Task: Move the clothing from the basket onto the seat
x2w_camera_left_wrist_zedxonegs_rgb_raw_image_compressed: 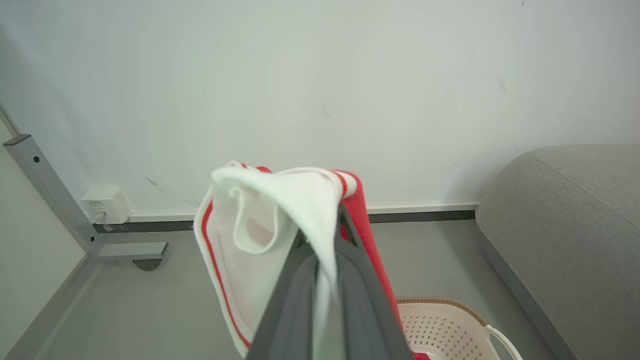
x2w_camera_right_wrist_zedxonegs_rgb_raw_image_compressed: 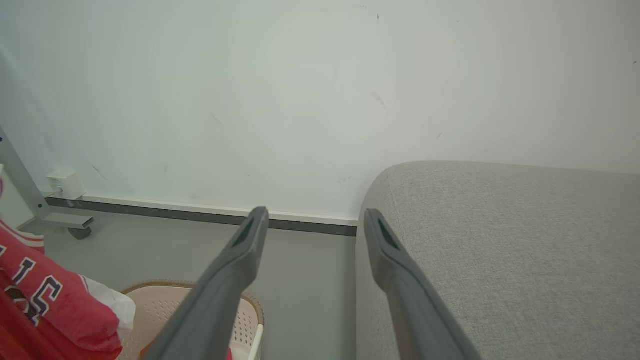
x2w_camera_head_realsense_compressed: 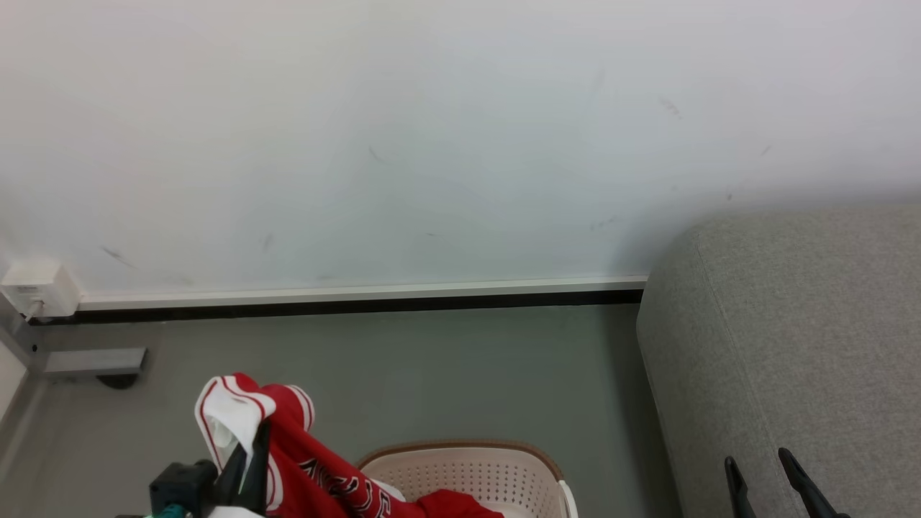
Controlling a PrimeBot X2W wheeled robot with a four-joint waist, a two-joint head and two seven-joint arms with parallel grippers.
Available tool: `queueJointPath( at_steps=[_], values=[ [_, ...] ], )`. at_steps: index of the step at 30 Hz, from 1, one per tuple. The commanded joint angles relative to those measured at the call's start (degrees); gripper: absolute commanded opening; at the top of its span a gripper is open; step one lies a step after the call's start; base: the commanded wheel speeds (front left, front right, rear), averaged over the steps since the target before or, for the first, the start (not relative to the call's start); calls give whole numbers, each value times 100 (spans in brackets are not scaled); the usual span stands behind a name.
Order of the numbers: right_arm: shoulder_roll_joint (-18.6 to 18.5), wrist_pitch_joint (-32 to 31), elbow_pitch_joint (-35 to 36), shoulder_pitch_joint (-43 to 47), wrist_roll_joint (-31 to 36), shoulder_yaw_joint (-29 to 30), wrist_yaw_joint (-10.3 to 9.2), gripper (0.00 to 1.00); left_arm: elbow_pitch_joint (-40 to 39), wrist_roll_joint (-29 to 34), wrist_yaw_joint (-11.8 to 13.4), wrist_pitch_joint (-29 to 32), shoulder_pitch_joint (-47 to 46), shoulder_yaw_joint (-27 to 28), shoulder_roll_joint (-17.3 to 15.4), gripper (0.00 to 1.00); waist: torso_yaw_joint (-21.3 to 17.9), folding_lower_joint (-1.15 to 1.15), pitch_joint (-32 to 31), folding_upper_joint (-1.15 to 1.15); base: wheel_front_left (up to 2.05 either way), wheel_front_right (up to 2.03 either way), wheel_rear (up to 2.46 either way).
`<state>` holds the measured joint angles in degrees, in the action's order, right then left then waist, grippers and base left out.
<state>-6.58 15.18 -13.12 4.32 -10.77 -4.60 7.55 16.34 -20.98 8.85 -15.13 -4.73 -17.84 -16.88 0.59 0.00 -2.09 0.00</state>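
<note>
Clothing [x2w_camera_head_realsense_compressed: 302, 460] drapes into basket [x2w_camera_head_realsense_compressed: 468, 471] on grey floor [x2w_camera_head_realsense_compressed: 432, 374] near seat [x2w_camera_head_realsense_compressed: 791, 345].

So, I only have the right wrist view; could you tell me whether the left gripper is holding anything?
Observer: Yes, the left gripper is shut on a soft red jersey with white striped trim.
Operator: Which part is pinched?
Observer: A white panel, folded over the dark fingers.
Operator: Is the cream perforated plastic basket empty?
Observer: No, red fabric lies inside it; whether it is a second garment, I cannot tell.
</note>
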Motion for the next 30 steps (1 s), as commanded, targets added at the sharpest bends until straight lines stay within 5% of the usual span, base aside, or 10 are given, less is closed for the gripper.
queueJointPath(
  at_steps=[1,19,30],
  values=[
    [-3,-4,-26,63,-32,5,-12,100,23,36,-28,-3,40,46,-21,0,1,0,1,0,0,0,0],
    [6,-5,33,-12,-27,-21,-12,100,4,199,-168,-3,-17,193,124,0,10,0,21,0,0,0,0],
    [-191,-5,722,-379,73,-688,-12,100,-899,452,-282,389,-350,-258,160,0,18,0,31,0,0,0,0]
  ],
)
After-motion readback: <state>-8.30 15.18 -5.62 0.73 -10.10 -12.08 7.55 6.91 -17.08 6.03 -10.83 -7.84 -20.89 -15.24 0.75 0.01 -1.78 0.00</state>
